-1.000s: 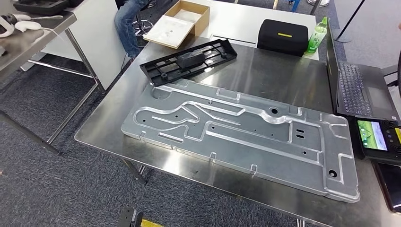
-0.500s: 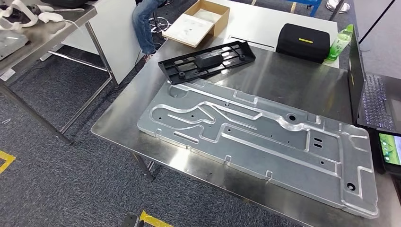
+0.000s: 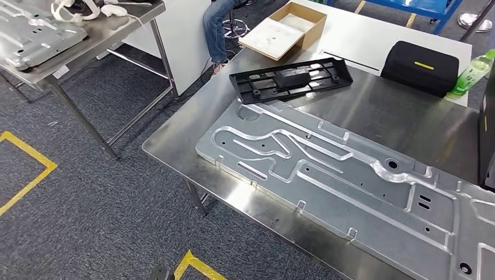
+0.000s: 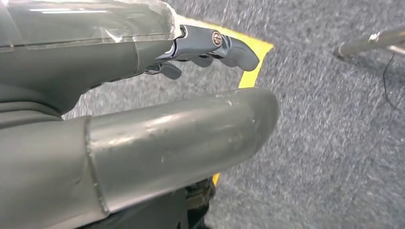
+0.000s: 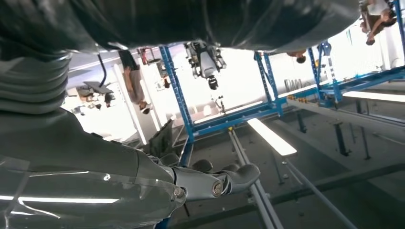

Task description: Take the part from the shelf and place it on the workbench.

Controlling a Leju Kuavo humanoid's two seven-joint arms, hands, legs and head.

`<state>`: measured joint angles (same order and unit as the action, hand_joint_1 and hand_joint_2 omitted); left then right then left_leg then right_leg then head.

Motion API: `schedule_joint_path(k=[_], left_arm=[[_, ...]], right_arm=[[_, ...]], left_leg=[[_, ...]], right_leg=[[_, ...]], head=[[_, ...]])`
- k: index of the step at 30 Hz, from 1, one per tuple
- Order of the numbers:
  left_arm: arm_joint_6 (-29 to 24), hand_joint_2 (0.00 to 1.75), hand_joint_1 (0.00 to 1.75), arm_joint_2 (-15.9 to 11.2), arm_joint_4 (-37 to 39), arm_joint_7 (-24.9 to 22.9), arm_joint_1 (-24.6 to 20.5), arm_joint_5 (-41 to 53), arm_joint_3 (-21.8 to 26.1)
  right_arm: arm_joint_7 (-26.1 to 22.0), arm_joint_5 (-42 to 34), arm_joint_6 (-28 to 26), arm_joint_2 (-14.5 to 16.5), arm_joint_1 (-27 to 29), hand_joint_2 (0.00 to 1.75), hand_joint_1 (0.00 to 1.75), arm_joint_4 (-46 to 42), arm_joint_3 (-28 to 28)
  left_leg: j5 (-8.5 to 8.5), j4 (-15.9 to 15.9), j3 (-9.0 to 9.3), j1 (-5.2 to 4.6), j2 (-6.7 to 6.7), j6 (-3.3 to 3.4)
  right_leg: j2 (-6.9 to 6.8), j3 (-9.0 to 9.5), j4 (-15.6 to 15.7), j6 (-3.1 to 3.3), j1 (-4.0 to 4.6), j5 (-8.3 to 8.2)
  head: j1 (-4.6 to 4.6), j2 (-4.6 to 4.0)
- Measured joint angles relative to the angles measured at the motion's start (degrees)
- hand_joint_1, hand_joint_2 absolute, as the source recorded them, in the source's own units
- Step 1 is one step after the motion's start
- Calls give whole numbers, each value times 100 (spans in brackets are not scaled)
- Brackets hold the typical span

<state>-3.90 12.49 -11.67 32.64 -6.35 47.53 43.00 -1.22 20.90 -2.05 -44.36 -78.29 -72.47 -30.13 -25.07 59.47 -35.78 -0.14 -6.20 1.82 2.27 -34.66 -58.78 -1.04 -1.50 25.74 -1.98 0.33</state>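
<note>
- side table: a grey plate lies on its left end; likely the part to fetch, though i cannot tell for sure.
- left hand: fingers loosely apart, holding nothing, over carpet.
- workbench: a large plate fills its near edge, so set down on the bare far right.
- right hand: loosely spread, empty; use both under the plate's ends.

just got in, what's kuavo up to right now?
Nothing is in hand yet. The left hand hangs over carpet and yellow floor tape, holding nothing; the right hand also looks empty. On the steel workbench lie a large metal panel and a black plastic part. A second metal panel lies on another table. A seated person's legs show beyond.
</note>
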Motion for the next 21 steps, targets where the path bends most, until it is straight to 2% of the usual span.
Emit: schedule_joint_path(k=[1, 3, 5, 6, 7, 8, 10, 11, 12, 14, 15, 17, 18, 19, 20, 21], left_arm=[[8, 0, 0, -4, 0, 20, -8, -4, 0], [39, 0, 0, -5, 0, 71, -49, -9, -2], [81, 0, 0, 2, 0, 87, -86, 25, -11], [99, 0, 0, 5, 0, 79, -89, 61, -22], [109, 0, 0, 7, 0, 64, -82, 105, -37], [113, 0, 0, 7, 0, 49, -68, 148, -56], [99, 0, 0, 2, 0, 11, -40, 237, -103], [86, 0, 0, -2, 0, -8, -29, 282, -128], [67, 0, 0, -7, 0, -22, -18, 321, -154], [27, 0, 0, -27, 0, -18, 4, 375, -193], [8, 0, 0, -39, 0, 4, 7, 382, -207], [-26, 0, 0, -60, -1, 82, -34, 347, -219], [-48, 0, 0, -64, -1, 133, -72, 309, -221], [-69, 0, 0, -68, -2, 178, -115, 267, -221], [-87, 0, 0, -69, -2, 217, -157, 224, -220], [-91, 0, 0, -70, -2, 256, -193, 180, -219]], right_arm=[[1, 18, 12, -3, 6, 0, 0, -25, 14], [2, 63, 20, -18, 15, 0, 0, -77, 59], [4, 110, 20, -43, 34, 0, 0, -137, 101], [8, 125, 20, -61, 61, 0, 0, -189, 119], [15, 131, 21, -86, 95, 0, 0, -250, 142], [27, 132, 22, -120, 131, 0, 0, -322, 173], [53, 130, 25, -203, 191, 0, 0, -463, 262], [61, 128, 29, -239, 216, 0, 0, -523, 307], [63, 133, 42, -264, 244, 0, 0, -578, 344], [61, 187, 84, -279, 298, 0, 0, -673, 379], [57, 243, 101, -269, 312, 0, 0, -709, 384], [25, 410, 98, -199, 262, 0, 0, -728, 384], [-6, 517, 75, -107, 207, 0, 0, -696, 384], [-37, 623, 44, 20, 148, 0, 0, -646, 383], [-65, 722, 8, 177, 102, 0, 0, -586, 381], [-89, 808, -35, 351, 65, 0, 0, -523, 374]], left_leg=[[-88, 129, -60, -9, 120, -38], [-421, 739, -338, 2, 436, -108], [-688, 1433, -668, 47, 562, -149], [-684, 1550, -721, 61, 582, -157], [-574, 1432, -658, 69, 602, -156], [-388, 1101, -483, 70, 650, -143], [-104, 318, -84, 31, 868, -85], [-39, 71, 37, 6, 946, -48], [-35, -29, 76, -17, 973, -16], [1, -71, 80, -23, 853, 50], [30, -114, 95, -14, 789, 84], [94, -198, 125, 12, 674, 151], [110, -212, 122, 13, 620, 166], [119, -211, 116, 10, 570, 176], [123, -208, 111, 5, 515, 179], [127, -201, 110, 1, 454, 177]], right_leg=[[-68, 16, 21, 31, -14, -8], [-210, 37, 33, 78, -12, -4], [-357, 40, 18, 103, 5, 13], [-426, 46, 13, 105, 9, 22], [-489, 56, 10, 101, 11, 33], [-553, 73, 7, 90, 14, 46], [-676, 105, -2, 54, 36, 79], [-736, 118, -2, 32, 54, 90], [-790, 127, 3, 8, 68, 94], [-891, 152, 31, -45, 75, 95], [-852, 158, 16, -73, 60, 129], [-591, 31, -290, -106, 30, 360], [-418, -117, -619, -110, 19, 538], [-311, -303, -1003, -111, 18, 710], [-261, -468, -1335, -116, 20, 815], [-242, -556, -1504, -118, 18, 813]], head=[[11, 0], [32, 0], [36, 0], [36, 0], [37, 0], [37, 0], [36, 0], [35, 0], [34, 0], [33, 0], [31, 0], [24, 0], [21, 0], [19, 0], [18, 0], [18, 0]])
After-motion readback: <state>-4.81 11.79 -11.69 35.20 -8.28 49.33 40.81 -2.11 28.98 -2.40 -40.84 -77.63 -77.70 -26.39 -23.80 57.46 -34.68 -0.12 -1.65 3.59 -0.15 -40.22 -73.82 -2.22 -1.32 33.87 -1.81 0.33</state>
